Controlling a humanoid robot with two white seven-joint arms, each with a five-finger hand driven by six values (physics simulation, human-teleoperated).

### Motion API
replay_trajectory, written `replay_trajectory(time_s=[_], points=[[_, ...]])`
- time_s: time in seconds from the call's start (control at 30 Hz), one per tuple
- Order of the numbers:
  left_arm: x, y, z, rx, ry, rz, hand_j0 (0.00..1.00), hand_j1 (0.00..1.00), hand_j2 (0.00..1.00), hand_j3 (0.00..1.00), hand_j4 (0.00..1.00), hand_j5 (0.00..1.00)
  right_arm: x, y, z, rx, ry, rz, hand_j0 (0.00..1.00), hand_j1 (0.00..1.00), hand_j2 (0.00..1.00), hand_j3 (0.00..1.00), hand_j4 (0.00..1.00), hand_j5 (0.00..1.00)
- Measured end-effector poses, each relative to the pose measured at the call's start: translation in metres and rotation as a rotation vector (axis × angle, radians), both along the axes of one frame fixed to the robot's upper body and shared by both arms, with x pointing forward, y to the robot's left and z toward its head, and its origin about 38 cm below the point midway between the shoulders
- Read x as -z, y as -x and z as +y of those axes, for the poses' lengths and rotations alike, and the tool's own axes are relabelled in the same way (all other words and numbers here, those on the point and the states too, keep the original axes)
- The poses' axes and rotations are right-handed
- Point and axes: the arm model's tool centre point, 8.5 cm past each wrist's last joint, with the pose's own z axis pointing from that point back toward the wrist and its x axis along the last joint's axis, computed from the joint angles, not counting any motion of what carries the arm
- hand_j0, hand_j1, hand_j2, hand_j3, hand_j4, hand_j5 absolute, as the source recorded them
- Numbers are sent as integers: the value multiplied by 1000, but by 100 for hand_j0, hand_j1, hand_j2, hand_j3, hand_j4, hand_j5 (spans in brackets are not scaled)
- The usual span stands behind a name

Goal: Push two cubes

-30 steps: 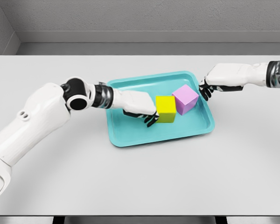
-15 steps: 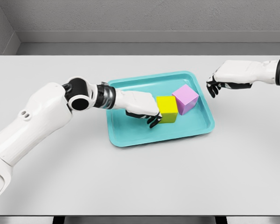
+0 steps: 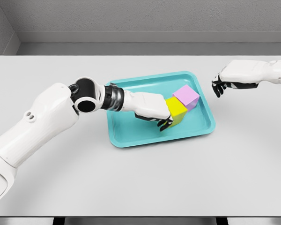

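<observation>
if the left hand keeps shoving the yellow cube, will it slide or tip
Probably slides: the yellow cube sits flat-faced on the smooth teal tray. It touches the pink cube, so that likely gets carried along. It looks rigid against the left hand.

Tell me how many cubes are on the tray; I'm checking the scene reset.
2. The yellow cube sits mid-tray against the left hand; the pink cube touches it toward the teal tray's far right corner. None appear hidden.
</observation>
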Motion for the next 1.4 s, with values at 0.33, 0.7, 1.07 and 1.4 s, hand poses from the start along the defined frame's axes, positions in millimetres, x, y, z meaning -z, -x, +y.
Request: replay_trajectory(time_s=[0.33,0.7,1.07,1.4], points=[[3,9,16,-5,52,64,30,30,30,30,30,30,-14,1,-15,35,-14,-31,34,34,34,34,34,34],[15,19,52,-49,97,172,29,29,29,29,29,29,-36,10,-55,131,-84,-86,100,100,100,100,100,100],[35,2,52,-115,73,210,28,28,28,28,28,28,-66,8,-74,193,-174,-175,100,100,100,100,100,100],[33,5,27,-79,94,208,28,28,28,28,28,28,-62,9,-76,199,-165,-168,100,100,100,100,100,100]])
